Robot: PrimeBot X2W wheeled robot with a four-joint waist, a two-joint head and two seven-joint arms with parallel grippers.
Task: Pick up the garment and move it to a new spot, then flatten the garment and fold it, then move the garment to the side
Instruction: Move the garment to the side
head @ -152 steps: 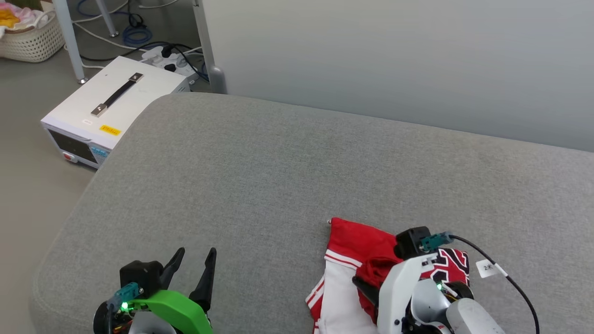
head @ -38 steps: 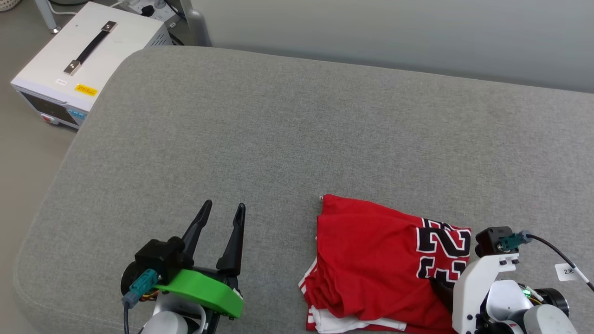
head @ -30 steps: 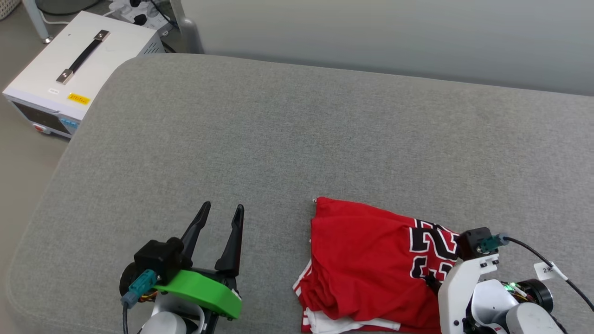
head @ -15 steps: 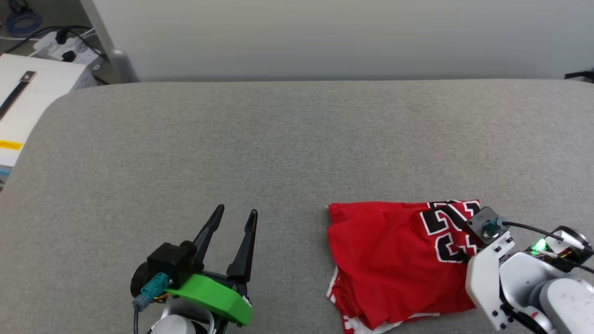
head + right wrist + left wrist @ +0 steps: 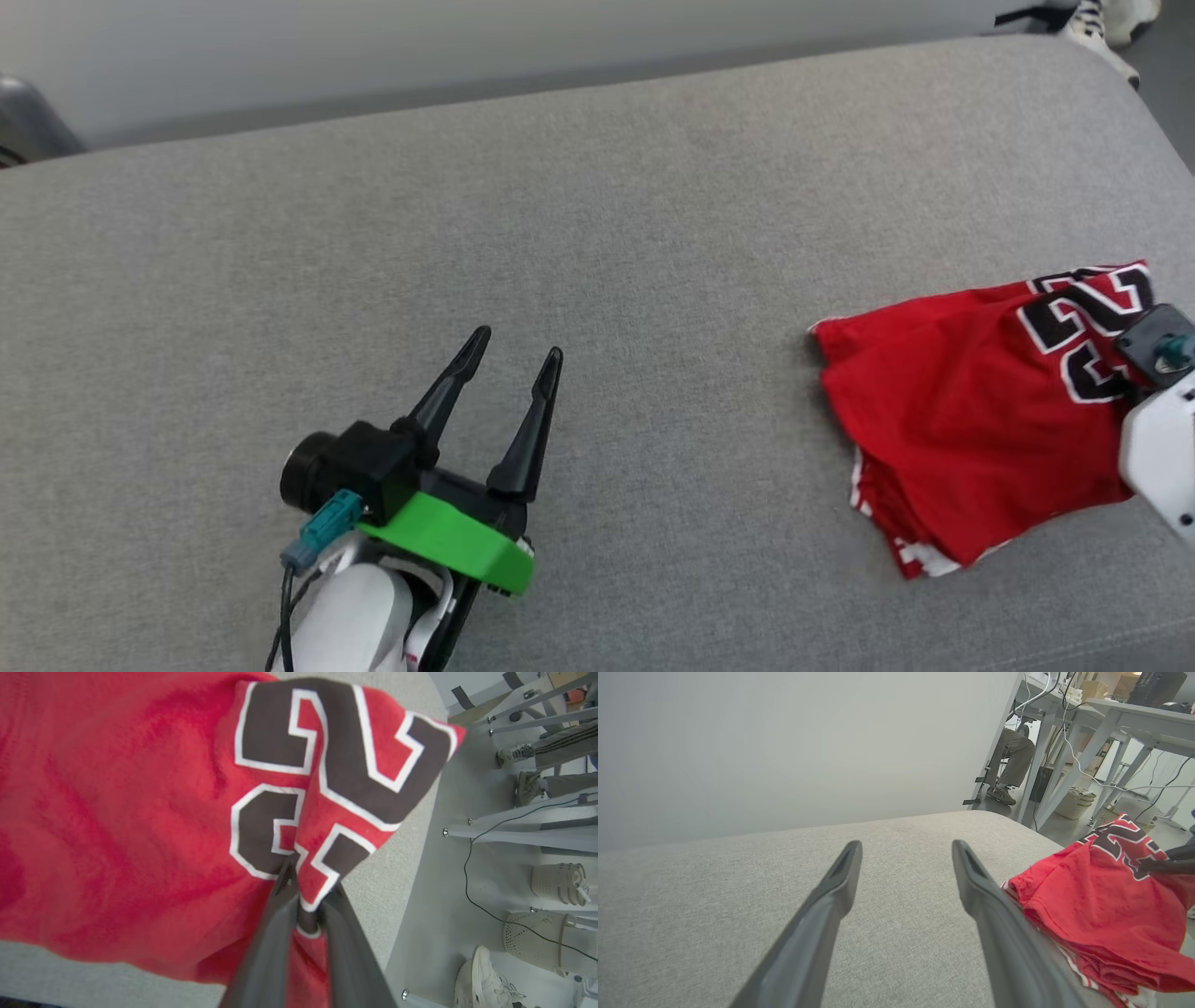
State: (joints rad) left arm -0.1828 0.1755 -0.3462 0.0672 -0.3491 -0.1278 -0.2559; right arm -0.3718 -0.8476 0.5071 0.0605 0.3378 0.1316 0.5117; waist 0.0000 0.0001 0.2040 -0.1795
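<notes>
The folded garment (image 5: 962, 429) is at the right end of the grey surface (image 5: 597, 187), its numbered part pinched in the right pincer (image 5: 306, 891) (the wrist view shows this). The left pincer (image 5: 516, 343) stands wide, well apart. What the floor basket (image 5: 556, 884) holds is unclear.

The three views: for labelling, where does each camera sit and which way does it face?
Head view: from the head, down at the grey cushion; open left gripper shows.
Left wrist view: along that gripper's fingers, across the cushion toward a wall.
Right wrist view: along the right gripper, shut on the garment.
All share the garment.
</notes>
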